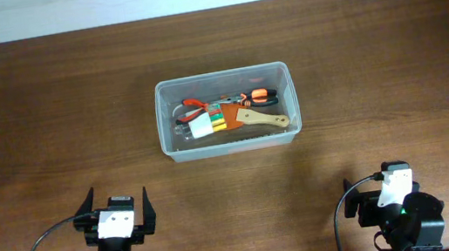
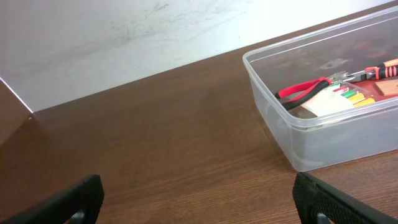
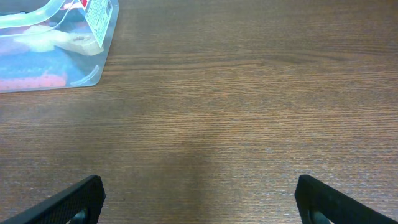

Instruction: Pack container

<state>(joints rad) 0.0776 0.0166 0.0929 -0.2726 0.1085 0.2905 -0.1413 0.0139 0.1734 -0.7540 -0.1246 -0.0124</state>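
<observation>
The clear plastic container (image 1: 166, 116) stands at the middle of the wooden table. It holds red-handled pliers (image 1: 195, 107), an orange-and-black tool (image 1: 260, 96), a wooden-handled tool (image 1: 261, 120) and a small white case with coloured pieces (image 1: 205, 126). It also shows in the left wrist view (image 2: 273, 118) at the right, and its corner in the right wrist view (image 3: 93, 71) at the top left. My left gripper (image 1: 118, 213) (image 2: 198, 205) is open and empty near the front edge. My right gripper (image 1: 386, 195) (image 3: 199, 202) is open and empty at the front right.
The brown wooden table (image 1: 46, 106) stretches bare around the container. A white wall (image 2: 93, 37) runs behind its far edge.
</observation>
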